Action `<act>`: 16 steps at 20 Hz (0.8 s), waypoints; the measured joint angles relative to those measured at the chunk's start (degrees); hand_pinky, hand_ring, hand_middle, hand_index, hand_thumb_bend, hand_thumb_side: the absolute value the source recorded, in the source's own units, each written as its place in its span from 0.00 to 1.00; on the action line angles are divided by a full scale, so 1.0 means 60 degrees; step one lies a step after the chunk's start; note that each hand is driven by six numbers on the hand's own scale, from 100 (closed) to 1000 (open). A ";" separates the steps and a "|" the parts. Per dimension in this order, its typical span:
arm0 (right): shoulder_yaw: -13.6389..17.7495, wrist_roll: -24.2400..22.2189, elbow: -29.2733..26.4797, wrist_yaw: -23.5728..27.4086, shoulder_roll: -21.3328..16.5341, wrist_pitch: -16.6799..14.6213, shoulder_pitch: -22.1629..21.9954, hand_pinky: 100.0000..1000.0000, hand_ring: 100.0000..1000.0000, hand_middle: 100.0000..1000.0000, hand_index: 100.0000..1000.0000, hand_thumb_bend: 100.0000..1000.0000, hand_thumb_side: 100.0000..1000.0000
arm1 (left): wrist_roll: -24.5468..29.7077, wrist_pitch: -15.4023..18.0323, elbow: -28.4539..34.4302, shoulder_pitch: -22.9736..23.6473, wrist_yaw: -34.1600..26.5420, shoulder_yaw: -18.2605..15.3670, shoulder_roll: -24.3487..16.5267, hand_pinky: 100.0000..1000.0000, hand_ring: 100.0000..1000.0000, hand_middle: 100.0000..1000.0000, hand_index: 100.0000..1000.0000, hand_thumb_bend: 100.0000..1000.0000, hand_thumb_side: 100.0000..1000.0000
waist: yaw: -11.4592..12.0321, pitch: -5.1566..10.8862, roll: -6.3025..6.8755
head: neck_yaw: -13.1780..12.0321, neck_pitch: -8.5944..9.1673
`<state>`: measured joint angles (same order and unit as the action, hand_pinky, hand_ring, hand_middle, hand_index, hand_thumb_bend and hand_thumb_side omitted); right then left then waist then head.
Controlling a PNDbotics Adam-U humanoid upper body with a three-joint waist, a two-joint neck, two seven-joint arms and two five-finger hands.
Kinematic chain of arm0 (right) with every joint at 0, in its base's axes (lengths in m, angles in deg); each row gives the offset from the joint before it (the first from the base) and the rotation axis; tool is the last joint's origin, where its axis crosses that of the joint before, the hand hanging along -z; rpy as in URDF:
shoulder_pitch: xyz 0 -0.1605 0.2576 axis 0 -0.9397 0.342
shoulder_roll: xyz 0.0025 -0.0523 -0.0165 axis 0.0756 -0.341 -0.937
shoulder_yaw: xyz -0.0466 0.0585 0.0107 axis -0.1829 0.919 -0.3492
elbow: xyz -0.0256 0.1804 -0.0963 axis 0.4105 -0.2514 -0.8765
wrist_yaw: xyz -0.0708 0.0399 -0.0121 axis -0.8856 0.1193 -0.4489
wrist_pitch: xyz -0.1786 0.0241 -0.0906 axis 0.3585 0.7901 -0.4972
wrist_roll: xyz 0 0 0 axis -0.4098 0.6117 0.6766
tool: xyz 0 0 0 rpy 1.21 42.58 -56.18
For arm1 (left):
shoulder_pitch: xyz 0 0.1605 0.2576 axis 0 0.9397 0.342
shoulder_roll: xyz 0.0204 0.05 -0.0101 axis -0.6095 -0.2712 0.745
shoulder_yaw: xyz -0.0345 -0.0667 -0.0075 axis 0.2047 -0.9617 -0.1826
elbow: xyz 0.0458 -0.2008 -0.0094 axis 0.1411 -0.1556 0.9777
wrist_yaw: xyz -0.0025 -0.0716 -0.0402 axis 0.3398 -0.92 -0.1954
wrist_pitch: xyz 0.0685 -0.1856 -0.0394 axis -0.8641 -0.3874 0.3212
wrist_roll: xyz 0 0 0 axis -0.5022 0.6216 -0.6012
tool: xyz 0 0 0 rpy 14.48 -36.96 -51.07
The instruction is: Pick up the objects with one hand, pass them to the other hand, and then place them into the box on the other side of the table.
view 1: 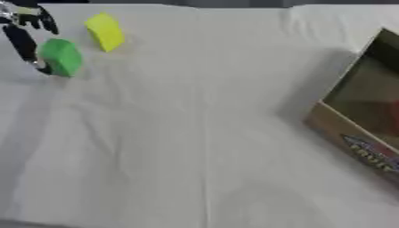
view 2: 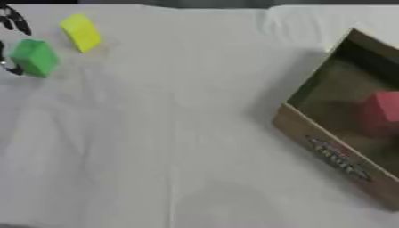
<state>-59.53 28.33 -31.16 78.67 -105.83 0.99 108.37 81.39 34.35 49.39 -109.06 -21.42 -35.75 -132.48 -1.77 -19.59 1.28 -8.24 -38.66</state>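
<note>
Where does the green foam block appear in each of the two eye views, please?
Left eye view: green foam block at upper left, against the left hand.
Right eye view: nearer the left edge, upper left.
Shared landmark: the yellow foam block, just up and right of it in both.

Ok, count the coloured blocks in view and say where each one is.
3. The green block is at the table's far left, at the left hand. The yellow block lies just behind it. A red block sits inside the box; its walls may hide others.
</note>
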 measured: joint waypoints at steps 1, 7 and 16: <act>0.0000 0.0000 0.0000 -0.0025 0.0025 0.0000 0.0000 1.00 0.67 0.69 0.81 0.00 0.71 | -0.0112 -0.0065 -0.0100 -0.0014 0.0039 -0.0062 0.0031 0.90 0.87 0.80 0.80 0.59 0.00 | -0.0007 -0.0018 0.0000 | -0.0014 0.0000; 0.0000 -0.0004 0.0011 -0.0146 0.0091 -0.0006 -0.0001 1.00 0.67 0.69 0.81 0.00 0.71 | -0.0978 -0.0477 -0.0847 -0.0167 0.0162 -0.0509 0.0322 0.89 0.87 0.79 0.80 0.55 0.00 | -0.0051 -0.0099 -0.0001 | -0.0078 0.0010; 0.0000 -0.0092 0.0075 -0.0202 0.0179 -0.0080 0.0084 1.00 0.67 0.70 0.81 0.00 0.73 | -0.1634 -0.0543 -0.1411 -0.0284 -0.0083 -0.0709 0.0556 0.88 0.86 0.77 0.79 0.51 0.00 | -0.0119 -0.0220 -0.0003 | -0.0185 0.0091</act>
<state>-59.53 27.77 -30.71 77.45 -104.75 0.51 108.87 71.58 31.09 40.92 -110.77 -21.92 -40.01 -129.15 -2.49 -20.90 1.26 -9.35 -38.11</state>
